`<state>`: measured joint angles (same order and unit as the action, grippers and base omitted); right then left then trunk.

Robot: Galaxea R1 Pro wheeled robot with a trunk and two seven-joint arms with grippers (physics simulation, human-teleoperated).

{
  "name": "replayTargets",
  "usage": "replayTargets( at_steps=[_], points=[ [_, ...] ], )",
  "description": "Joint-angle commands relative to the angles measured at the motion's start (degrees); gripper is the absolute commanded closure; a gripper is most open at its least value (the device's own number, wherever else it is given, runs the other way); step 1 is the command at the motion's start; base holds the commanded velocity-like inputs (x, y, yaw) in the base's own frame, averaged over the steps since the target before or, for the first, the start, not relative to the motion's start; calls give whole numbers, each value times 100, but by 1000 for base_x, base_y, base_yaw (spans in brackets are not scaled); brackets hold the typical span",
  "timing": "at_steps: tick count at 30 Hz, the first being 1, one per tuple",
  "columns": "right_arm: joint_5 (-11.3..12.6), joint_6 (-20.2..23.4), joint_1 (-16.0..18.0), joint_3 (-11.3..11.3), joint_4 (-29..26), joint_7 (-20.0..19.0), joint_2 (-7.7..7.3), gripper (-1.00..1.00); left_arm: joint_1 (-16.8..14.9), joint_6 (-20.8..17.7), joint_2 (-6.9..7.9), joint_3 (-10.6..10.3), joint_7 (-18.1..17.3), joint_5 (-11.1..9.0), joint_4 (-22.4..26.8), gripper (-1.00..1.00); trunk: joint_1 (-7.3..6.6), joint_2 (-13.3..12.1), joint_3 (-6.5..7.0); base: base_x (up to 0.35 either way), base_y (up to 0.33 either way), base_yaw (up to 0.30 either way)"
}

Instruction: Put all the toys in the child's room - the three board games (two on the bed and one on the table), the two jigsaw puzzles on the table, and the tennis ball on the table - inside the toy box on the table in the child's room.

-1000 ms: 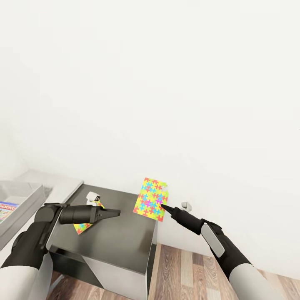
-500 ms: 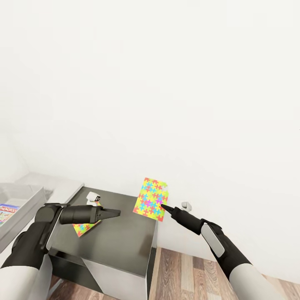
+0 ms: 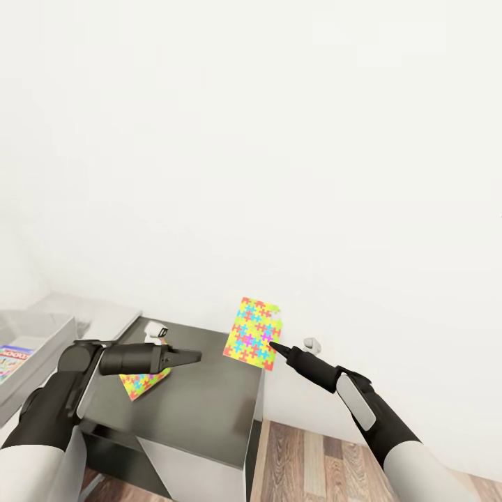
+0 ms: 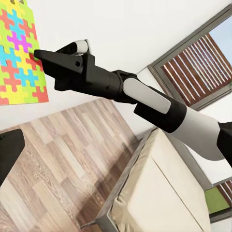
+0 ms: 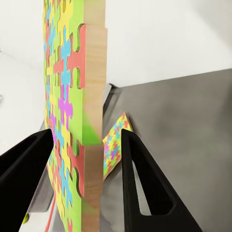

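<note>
Bright jigsaw puzzle (image 3: 253, 332) in right claw (image 3: 272, 345)

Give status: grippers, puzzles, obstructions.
Right gripper shut on bright multicoloured jigsaw board, held upright. Left gripper looks open, holding nothing. Second jigsaw board flat on dark grey cabinet. Grey toy bin far left.

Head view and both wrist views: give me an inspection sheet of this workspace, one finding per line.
Surface: dark grey cabinet, low, against the white wall.
Job's things: one jigsaw puzzle held upright by the right arm; second jigsaw puzzle lying on the cabinet; toy box at the left edge with a printed game box inside.
Clutter: small white object at the cabinet's back.
Grippers: right pincer shut on the held puzzle's edge; left pincer open, empty, above the cabinet.
Cables: nothing seen.
Surroundings: wood floor; bed; window.
</note>
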<state>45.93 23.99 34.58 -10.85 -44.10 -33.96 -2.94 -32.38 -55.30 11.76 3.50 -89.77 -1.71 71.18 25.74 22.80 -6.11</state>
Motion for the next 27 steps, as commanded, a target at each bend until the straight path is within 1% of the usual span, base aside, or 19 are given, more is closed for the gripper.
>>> replayTargets(
  at_steps=[1,12,27],
  points=[
    [56,36,5,-14,-2,9,-5,100,-5,-61,1,-1,-23,4,1,-100,4,12,-3,0,0,0],
    [64,36,-7,-14,-2,-38,-5,100,-5,-60,2,2,-23,2,1,-100,4,12,95,0,0,0],
    [63,-20,-21,-18,-2,-34,-5,100,-5,-60,2,4,-23,1,1,-100,4,12,104,0,0,0]
  ],
)
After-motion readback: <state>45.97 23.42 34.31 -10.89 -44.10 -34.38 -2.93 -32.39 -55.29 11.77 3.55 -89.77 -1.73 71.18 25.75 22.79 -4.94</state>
